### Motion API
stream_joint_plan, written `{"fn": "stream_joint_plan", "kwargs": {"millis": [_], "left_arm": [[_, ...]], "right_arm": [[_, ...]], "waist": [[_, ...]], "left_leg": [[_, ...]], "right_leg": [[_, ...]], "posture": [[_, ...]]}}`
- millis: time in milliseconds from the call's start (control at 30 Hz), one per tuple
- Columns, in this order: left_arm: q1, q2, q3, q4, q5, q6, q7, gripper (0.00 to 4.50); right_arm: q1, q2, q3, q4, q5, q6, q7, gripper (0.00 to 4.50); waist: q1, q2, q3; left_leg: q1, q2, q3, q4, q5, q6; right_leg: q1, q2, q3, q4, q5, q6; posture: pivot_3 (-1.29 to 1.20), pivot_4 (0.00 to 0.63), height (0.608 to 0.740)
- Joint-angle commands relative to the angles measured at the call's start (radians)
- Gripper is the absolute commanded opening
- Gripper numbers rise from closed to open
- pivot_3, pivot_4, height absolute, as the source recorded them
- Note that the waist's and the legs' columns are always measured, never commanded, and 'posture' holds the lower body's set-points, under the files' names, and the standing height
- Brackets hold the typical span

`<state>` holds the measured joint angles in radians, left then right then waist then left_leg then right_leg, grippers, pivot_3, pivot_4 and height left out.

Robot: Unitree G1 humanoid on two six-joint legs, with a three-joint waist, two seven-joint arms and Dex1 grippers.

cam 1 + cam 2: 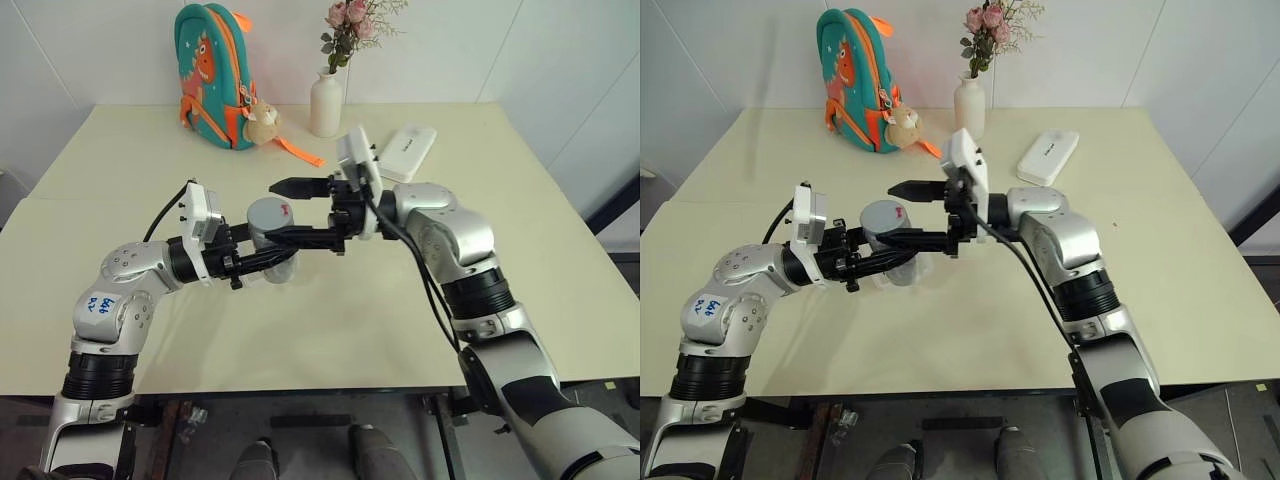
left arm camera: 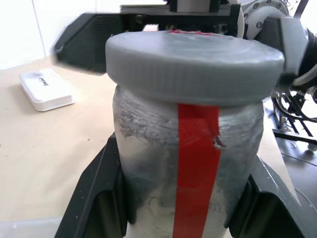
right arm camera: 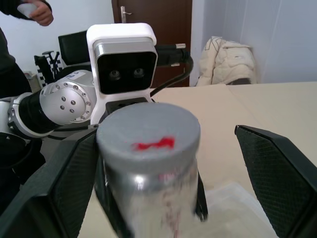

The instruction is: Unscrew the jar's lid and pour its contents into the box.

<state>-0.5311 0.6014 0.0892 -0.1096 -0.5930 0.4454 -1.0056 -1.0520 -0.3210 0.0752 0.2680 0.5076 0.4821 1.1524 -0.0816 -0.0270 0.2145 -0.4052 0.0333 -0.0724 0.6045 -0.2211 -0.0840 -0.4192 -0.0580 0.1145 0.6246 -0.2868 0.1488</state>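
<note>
While the left tool [image 1: 262, 258] clamps the jar [image 1: 272, 252] upright above the surface [image 1: 330, 320], the right tool [image 1: 290, 212] stands wide open and empty, fingers bracketing the lid [image 1: 272, 213] from the right. The lid remains seated; closing should suffice.

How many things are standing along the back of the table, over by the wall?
3: a teal backpack at the back left, a white vase of pink flowers just right of it, and a flat white case lying further right. Something small could be hidden behind the backpack.
</note>
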Motion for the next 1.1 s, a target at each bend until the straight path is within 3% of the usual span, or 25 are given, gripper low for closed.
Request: {"fn": "stream_joint_plan", "kwargs": {"millis": [33, 267, 633, 1100], "left_arm": [[0.011, 0.007, 0.011, -0.043, -0.013, -0.016, -0.017, 1.95], [0.018, 0.011, 0.018, -0.047, -0.014, -0.012, -0.018, 1.95], [0.011, 0.003, 0.007, -0.041, -0.01, -0.012, -0.017, 1.95], [-0.008, -0.009, -0.007, -0.031, -0.011, -0.009, -0.018, 1.95]], "right_arm": [[-0.008, -0.062, -0.09, 0.008, 0.026, 0.002, -0.007, 4.46], [0.006, -0.096, -0.095, -0.012, 0.041, 0.037, 0.039, 4.46], [0.027, 0.09, -0.001, -0.155, 0.048, 0.071, -0.058, 4.46], [0.016, 0.159, 0.11, -0.11, -0.064, 0.004, -0.083, 4.46]], "waist": [[0.004, 0.0, 0.0], [-0.011, 0.0, 0.0], [-0.002, 0.0, 0.0], [-0.002, 0.0, 0.0]], "left_leg": [[0.0, 0.0, 0.0, 0.0, 0.0, 0.0], [0.001, 0.0, 0.0, -0.001, 0.0, 0.0], [0.0, 0.0, 0.0, 0.0, 0.0, 0.0], [0.0, 0.0, 0.0, 0.0, 0.0, 0.0]], "right_leg": [[0.0, 0.0, 0.0, -0.001, 0.0, 0.0], [0.0, 0.001, 0.001, 0.0, 0.0, 0.0], [0.0, 0.0, 0.0, 0.001, 0.0, 0.0], [0.0, 0.0, 0.0, 0.001, 0.0, 0.0]], "posture": [[0.0, 0.15, 0.74], [0.0, 0.15, 0.74], [0.0, 0.15, 0.74], [0.0, 0.15, 0.74]]}}
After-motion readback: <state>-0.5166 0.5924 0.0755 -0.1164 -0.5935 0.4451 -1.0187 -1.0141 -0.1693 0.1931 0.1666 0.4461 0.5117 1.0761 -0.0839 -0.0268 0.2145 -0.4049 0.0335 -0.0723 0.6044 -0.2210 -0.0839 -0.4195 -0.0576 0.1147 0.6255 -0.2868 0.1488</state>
